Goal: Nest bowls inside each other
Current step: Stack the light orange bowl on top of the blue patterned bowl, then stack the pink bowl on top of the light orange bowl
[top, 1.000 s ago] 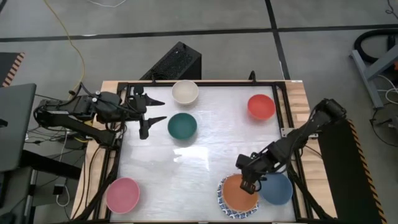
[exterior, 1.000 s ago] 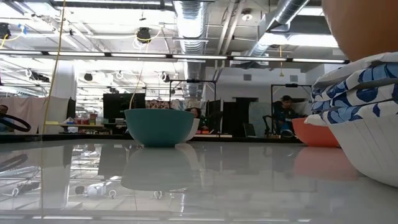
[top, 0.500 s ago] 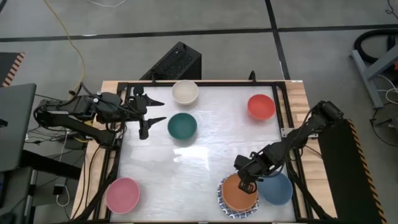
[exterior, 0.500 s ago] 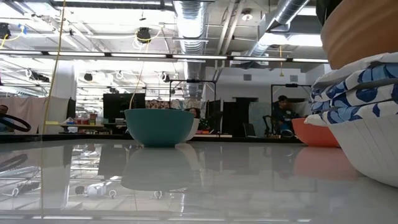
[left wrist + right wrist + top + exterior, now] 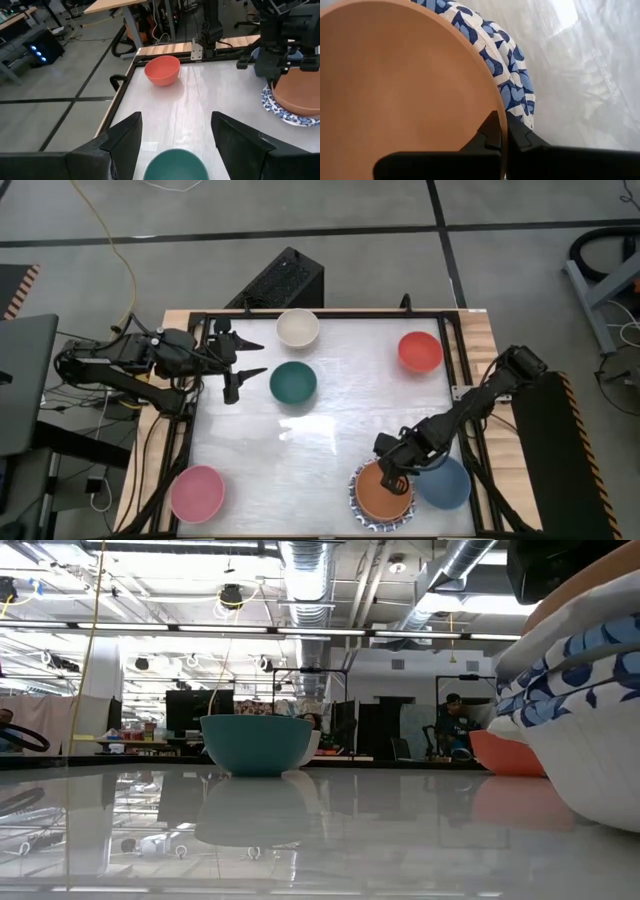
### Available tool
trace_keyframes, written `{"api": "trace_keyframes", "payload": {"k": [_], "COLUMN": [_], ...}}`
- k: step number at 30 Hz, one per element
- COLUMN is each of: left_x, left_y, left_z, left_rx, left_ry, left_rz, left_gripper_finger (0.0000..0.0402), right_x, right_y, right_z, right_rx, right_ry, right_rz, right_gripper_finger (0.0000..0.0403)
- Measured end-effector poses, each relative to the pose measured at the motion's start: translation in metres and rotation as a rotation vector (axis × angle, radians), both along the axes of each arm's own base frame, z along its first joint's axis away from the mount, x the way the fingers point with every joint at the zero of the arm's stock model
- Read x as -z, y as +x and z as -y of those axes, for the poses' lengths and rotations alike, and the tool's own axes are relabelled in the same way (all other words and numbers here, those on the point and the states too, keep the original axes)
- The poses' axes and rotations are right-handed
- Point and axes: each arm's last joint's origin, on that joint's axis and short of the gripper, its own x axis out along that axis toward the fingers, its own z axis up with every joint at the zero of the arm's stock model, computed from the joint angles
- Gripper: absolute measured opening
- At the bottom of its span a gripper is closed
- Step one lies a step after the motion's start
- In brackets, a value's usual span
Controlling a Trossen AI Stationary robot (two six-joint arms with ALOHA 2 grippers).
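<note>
The orange bowl (image 5: 381, 493) sits inside a stack of blue-and-white patterned bowls (image 5: 362, 518) at the table's near right, with my right gripper (image 5: 393, 476) shut on its rim. In the low view the stack (image 5: 590, 700) fills the right edge. A blue bowl (image 5: 447, 484) stands beside the stack. The dark green bowl (image 5: 293, 382), cream-white bowl (image 5: 297, 327), red bowl (image 5: 420, 351) and pink bowl (image 5: 197, 493) each rest alone on their bases. My left gripper (image 5: 248, 358) hangs open at the far left, short of the green bowl (image 5: 175, 162). My right gripper pinches the orange bowl's rim (image 5: 503, 150) on its far side, one finger (image 5: 489, 131) inside the bowl and the other outside. The fingers come steeply from above, slanting in from the right. The bowl rests in the top patterned bowl (image 5: 512, 87).
A black metal frame (image 5: 320, 314) runs around the white table top. The table's middle between the green bowl and the stack is bare. Beyond the far edge a black box (image 5: 283, 280) sits on the floor.
My right gripper has gone down with the orange bowl, which has sunk from above the patterned stack into its top bowl. In the low view the stack has tipped slightly. My left gripper has kept still.
</note>
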Motion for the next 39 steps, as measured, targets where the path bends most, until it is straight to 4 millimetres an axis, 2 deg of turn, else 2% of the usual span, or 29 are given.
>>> {"api": "trace_keyframes", "payload": {"k": [7,23,31,35,39], "left_x": [0.0,0.0,0.01,0.02,0.035], "left_y": [0.0,0.0,-0.005,-0.01,-0.015], "left_z": [0.0,0.0,-0.003,-0.003,-0.001], "left_rx": [0.0,-0.001,-0.106,-0.136,-0.098], "left_ry": [0.0,0.001,-0.018,-0.101,-0.22], "left_rz": [0.001,0.0,-0.091,-0.176,-0.331], "left_gripper_finger": [0.0229,0.0229,0.0229,0.0229,0.0229], "right_x": [0.0,-0.007,-0.014,-0.016,-0.016], "right_y": [0.0,0.0,-0.003,-0.003,-0.003], "right_z": [-0.003,-0.004,-0.002,-0.002,-0.001], "right_rx": [-0.021,-0.06,-0.085,-0.091,-0.092], "right_ry": [0.002,0.043,0.048,0.049,0.045], "right_rz": [0.012,0.054,0.082,0.093,0.094], "right_gripper_finger": [0.0036,0.0195,0.0207,0.0207,0.0207]}}
